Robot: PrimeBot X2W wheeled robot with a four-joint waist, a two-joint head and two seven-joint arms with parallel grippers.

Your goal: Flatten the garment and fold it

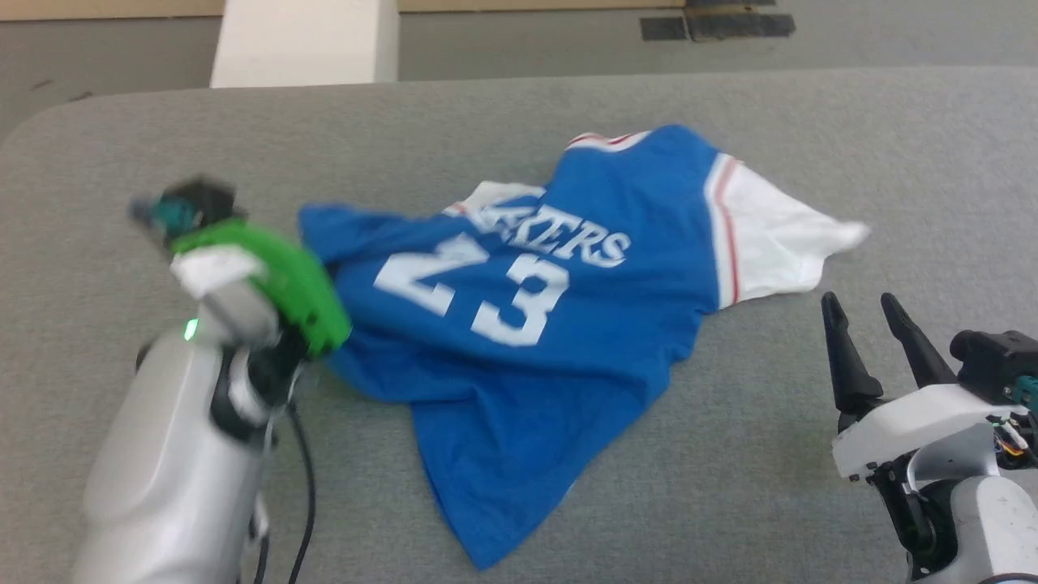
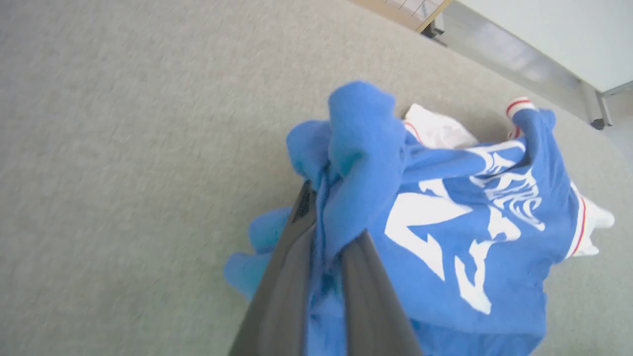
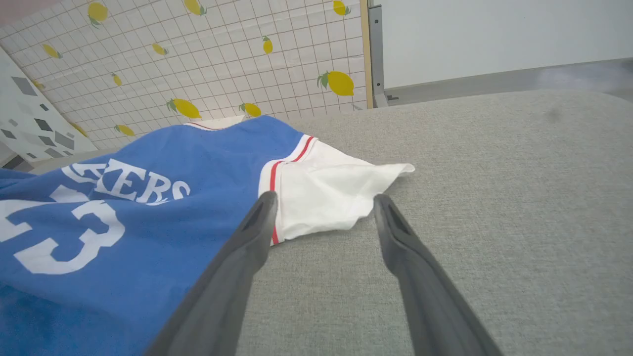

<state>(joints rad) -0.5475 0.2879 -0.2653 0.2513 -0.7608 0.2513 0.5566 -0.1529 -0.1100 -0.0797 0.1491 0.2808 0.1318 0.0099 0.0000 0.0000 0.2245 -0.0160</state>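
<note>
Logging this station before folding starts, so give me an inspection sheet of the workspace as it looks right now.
Surface: grey fabric tabletop, rounded corner.
Job's things: garment, blue 23 jersey, rumpled, not yet flat or folded.
Clutter: nothing seen.
Grippers: left pincer shut on bunched blue cloth; right pincer open, just short of the white sleeve.
Cables: black cable beside the left arm.
Surroundings: lemon-print panel; white pillar behind the table.

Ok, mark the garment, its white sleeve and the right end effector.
garment (image 1: 519, 389): head view, blue cloth below the number.
white sleeve (image 3: 326, 198): right wrist view, its middle.
right end effector (image 1: 858, 298): head view, between fingertips.
</note>
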